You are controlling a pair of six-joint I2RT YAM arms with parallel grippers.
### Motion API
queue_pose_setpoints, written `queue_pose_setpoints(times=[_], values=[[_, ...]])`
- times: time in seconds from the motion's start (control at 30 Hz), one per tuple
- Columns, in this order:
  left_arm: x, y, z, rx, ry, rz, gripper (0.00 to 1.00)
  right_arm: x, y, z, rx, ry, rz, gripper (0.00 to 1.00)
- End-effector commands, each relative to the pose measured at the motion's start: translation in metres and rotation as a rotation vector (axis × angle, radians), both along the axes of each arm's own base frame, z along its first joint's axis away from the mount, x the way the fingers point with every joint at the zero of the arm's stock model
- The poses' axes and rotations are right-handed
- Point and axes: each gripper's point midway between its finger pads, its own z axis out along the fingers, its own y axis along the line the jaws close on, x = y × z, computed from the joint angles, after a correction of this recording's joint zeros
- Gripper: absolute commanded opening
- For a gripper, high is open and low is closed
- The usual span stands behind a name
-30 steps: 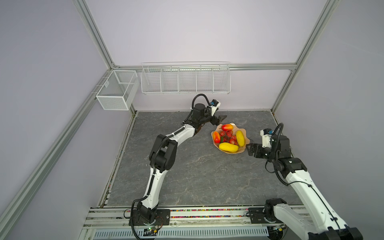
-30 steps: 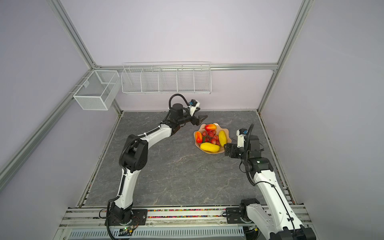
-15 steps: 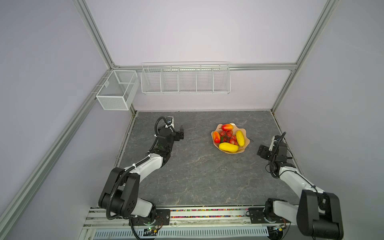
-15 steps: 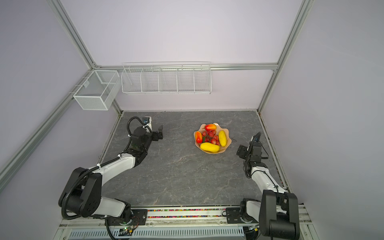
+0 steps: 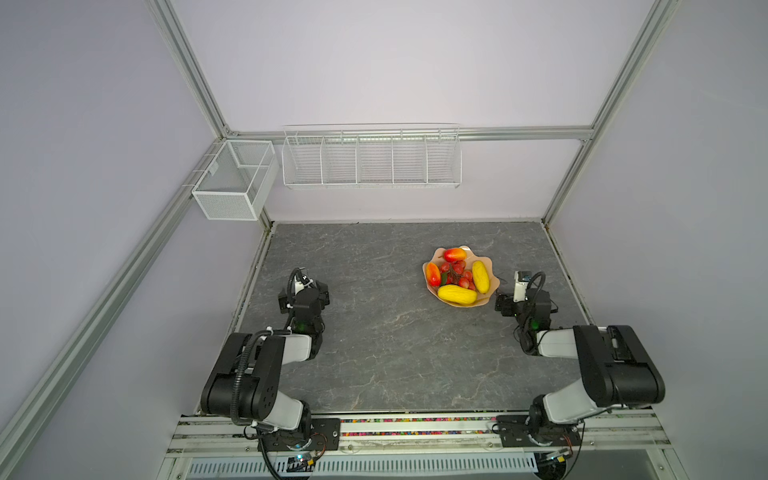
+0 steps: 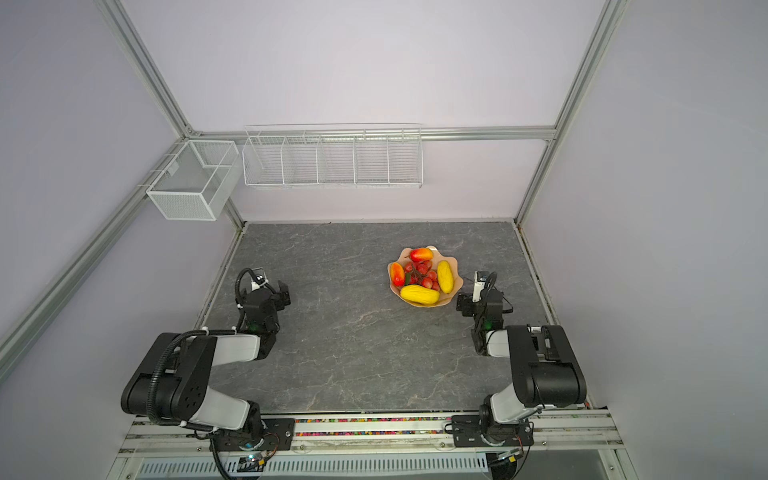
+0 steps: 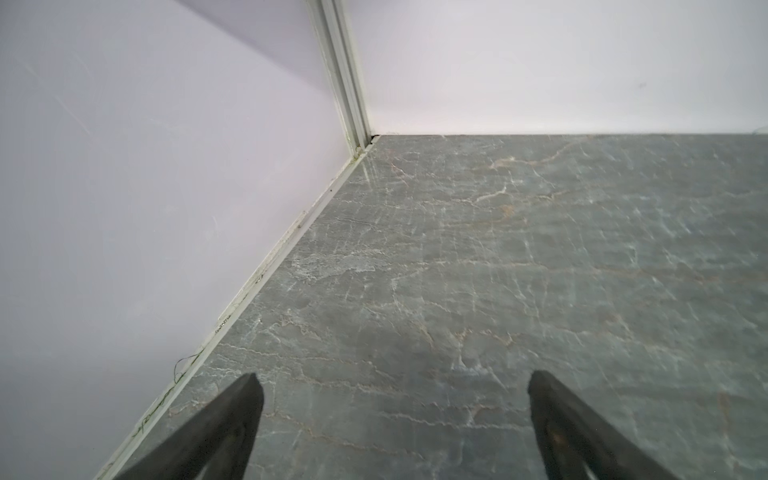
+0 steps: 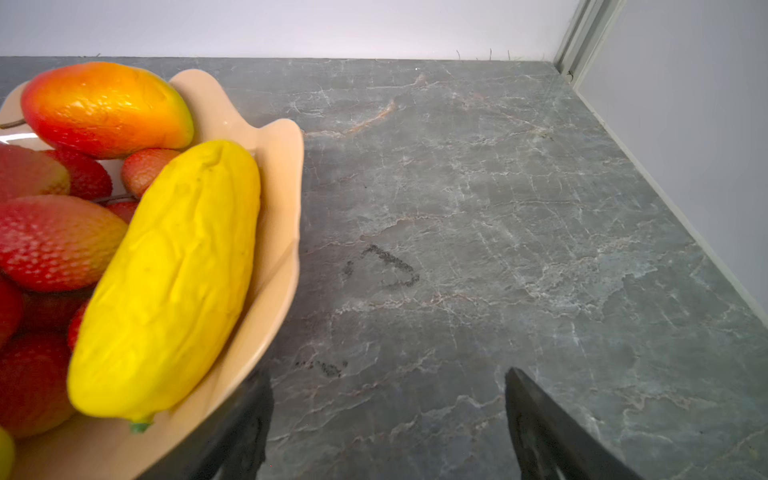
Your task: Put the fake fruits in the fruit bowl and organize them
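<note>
The peach-pink fruit bowl [image 5: 493, 285] [image 6: 457, 286] stands right of the table's middle. In it lie two yellow fruits [image 5: 457, 294] [image 5: 481, 276], two red-orange mango-like fruits [image 5: 455, 254] [image 5: 433, 274] and a bunch of red berries [image 5: 456, 272]. My right gripper [image 5: 517, 297] [image 8: 386, 415] sits low just right of the bowl [image 8: 274, 174], open and empty, with one finger beside the rim. In the right wrist view a yellow fruit [image 8: 174, 274] and a mango-like fruit [image 8: 104, 108] show close up. My left gripper [image 5: 305, 291] [image 7: 395, 415] is open and empty over bare table near the left wall.
A long white wire basket [image 5: 372, 160] hangs on the back wall, and a white mesh basket [image 5: 232, 183] on the left frame. Walls close the table on three sides. Dark smudges [image 8: 390, 266] mark the table beside the bowl. Both arms are folded near the front rail.
The left arm has pulled away from the bowl's back edge to the table's left side and folded down. The right arm has folded too, its gripper still beside the bowl.
</note>
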Motion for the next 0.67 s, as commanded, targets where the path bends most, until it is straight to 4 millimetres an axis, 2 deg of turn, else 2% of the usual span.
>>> queue_pose_setpoints(times=[0.0,0.07,0.17,0.63], values=[[0.0067,0.0072,0.0071,-0.093,-0.114,-0.007,0.99,0.0099,0.0029,0.0199,-0.021,-0.064,0.046,0.88],[0.0084,0.0087,0.0004,-0.131,-0.018,0.005,0.99,0.0105,0.0024,0.0216,-0.026,-0.085,0.044,0.88],[0.0081,0.0092,0.0036,-0.107,-0.090,-0.010,0.99,0.0100,0.0037,0.0206,-0.022,-0.071,0.049,0.88],[0.0068,0.0080,0.0026,-0.112,-0.086,-0.015,0.99,0.0100,0.0033,0.0208,-0.025,-0.074,0.047,0.88]])
